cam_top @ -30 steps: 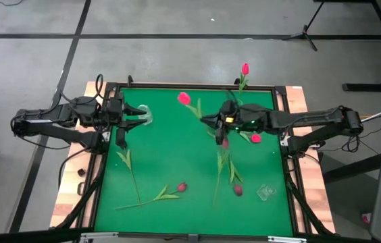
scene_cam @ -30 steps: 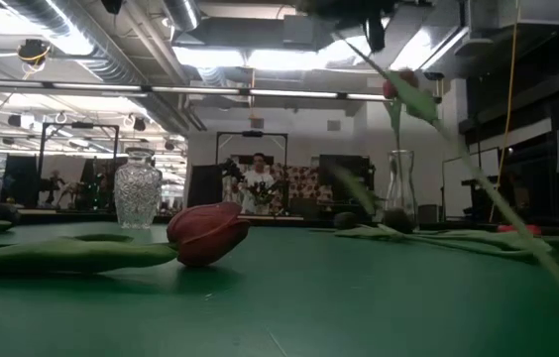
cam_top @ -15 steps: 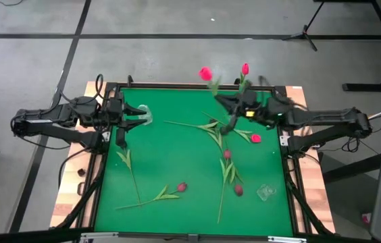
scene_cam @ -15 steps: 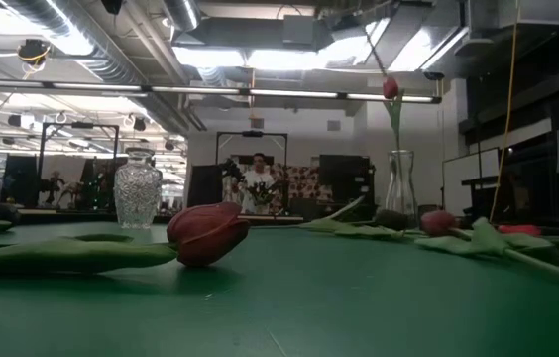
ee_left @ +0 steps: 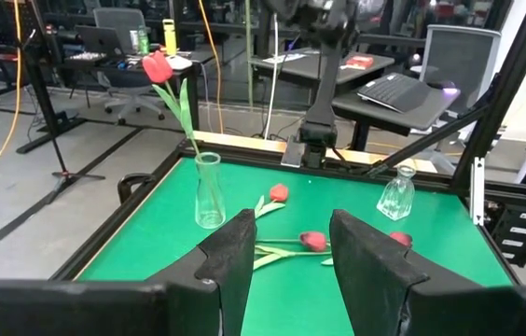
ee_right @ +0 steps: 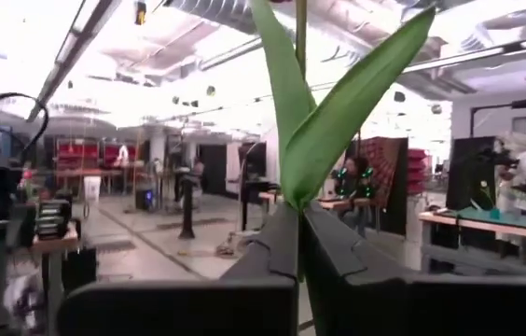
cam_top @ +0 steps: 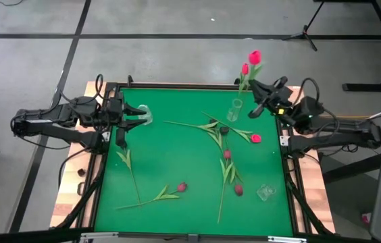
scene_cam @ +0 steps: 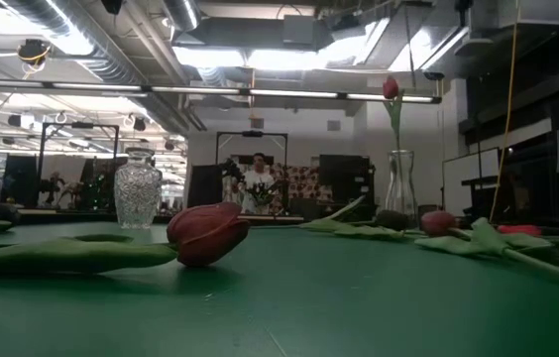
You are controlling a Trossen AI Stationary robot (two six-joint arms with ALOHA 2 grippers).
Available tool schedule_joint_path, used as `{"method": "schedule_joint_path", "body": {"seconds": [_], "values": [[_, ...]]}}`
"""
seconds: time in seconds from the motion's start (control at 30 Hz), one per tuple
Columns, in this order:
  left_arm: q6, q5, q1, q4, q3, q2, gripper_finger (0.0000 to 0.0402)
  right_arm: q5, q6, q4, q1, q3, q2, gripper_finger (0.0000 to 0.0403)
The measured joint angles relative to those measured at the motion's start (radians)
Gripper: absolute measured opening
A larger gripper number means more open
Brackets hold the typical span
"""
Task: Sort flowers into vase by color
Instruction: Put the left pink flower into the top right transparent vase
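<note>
the right gripper point(cam_top: 261, 101) is up over the far right corner of the green table point(cam_top: 170, 155), its two fingers point(ee_right: 244, 271) pinched shut on the stem of a bright pink tulip point(cam_top: 254, 57). the bloom stands above the fingertips and out past the table's far edge; in the right wrist view a broad green leaf point(ee_right: 338, 103) rises straight out from between the closed fingers. just beside that gripper, toward the middle of the table, stands a slim clear vase point(cam_top: 235, 110) with one pink tulip point(cam_top: 244, 69) already upright in it.

the left gripper point(cam_top: 136, 116) waits at the far left edge of the mat, fingers point(ee_left: 235, 257) spread apart with nothing between them, close by a cut-glass vase point(scene_cam: 138, 189) on that side.

the rest of the flowers lie flat on the felt, well away from either set of fingers: a pink-red bud point(cam_top: 256, 138) near the right edge, a dark bud point(cam_top: 223, 130) just in front of the slim vase amid crossed stems and leaves, a maroon one point(cam_top: 227, 154) below it, another maroon bud point(cam_top: 238, 190) near a small clear glass piece point(cam_top: 265, 193), and a maroon tulip point(cam_top: 182, 186) with its stem running off to the left front. in the low view that maroon bud point(scene_cam: 205, 233) lies closest, on its side.
</note>
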Motion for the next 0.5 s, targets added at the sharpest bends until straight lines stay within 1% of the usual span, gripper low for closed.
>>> {"method": "schedule_joint_path", "body": {"seconds": [0.1,0.2,0.3,0.5], "values": [[0.0,0.005,0.0,0.0,0.0,0.0,0.0137,-0.048,0.046,0.089,-0.054,-0.081,-0.027,0.0003],[0.008,0.02,0.0,0.01,0.0,0.011,0.0137,-0.098,0.111,0.134,-0.092,-0.123,-0.028,0.0003],[0.014,0.024,0.0,0.034,0.001,0.033,0.0137,-0.135,0.131,0.14,-0.098,-0.133,-0.026,0.0004],[0.02,0.026,0.0,0.087,0.001,0.119,0.0137,-0.154,0.131,0.139,-0.098,-0.133,-0.018,0.0005]]}}
